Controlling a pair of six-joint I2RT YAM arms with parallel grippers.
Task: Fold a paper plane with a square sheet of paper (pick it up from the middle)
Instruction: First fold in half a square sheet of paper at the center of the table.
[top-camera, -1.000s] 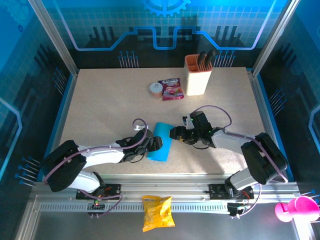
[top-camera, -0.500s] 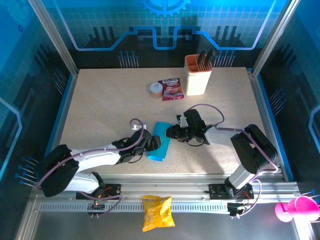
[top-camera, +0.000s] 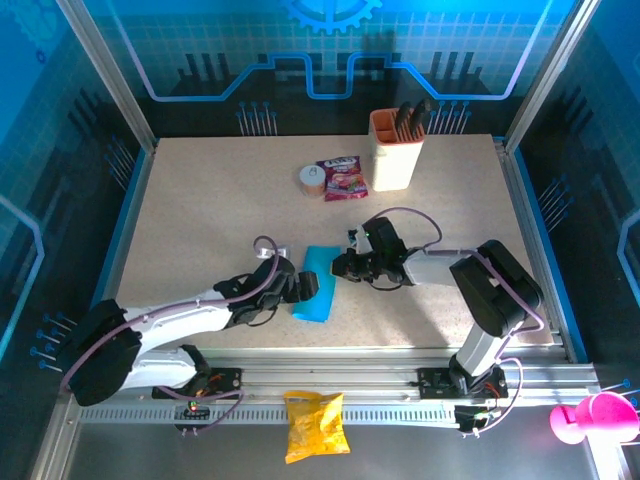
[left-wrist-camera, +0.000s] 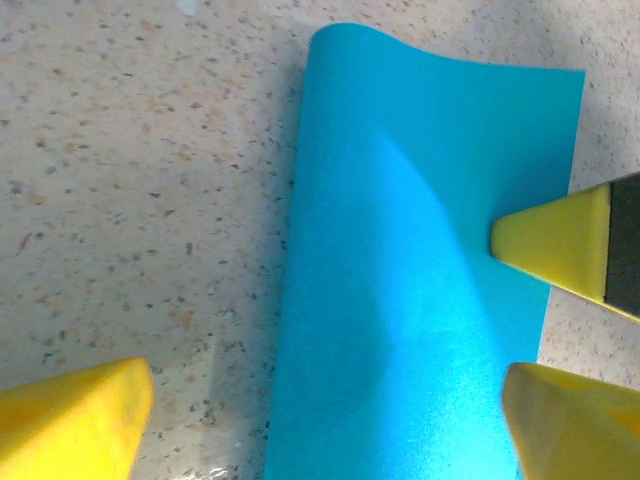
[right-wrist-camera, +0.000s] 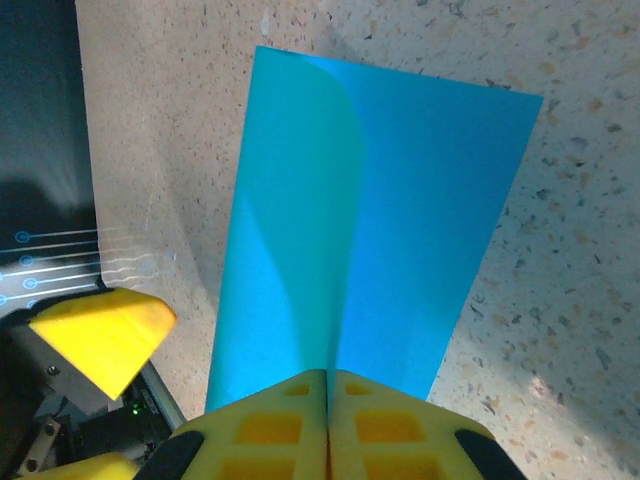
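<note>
**A:** How did the grippers stand at that moment?

**B:** The right gripper (right-wrist-camera: 327, 385) was fully closed, with its two yellow fingers pressed together. The tips touched the edge of the square sheet of paper (right-wrist-camera: 380, 200) that was nearest to them. Whether the paper was really pinched between them, I could not tell. The left gripper (left-wrist-camera: 325, 430) was wide open and held nothing. Its fingers stood one on each side of the sheet.

**A:** And where was the sheet?

**B:** It lay on the table (top-camera: 200, 220) between the two grippers, towards the front and about in the middle. It looked doubled over, and the upper layer bulged up instead of lying flat.

**A:** How would it handle, in your opinion?

**B:** I think it was very light, thin and soft, and it would slide easily on the smooth table. A hard squeeze could wrinkle it. I would take it at the middle of an edge with only the fingertips, while the other gripper pressed it down.
</note>
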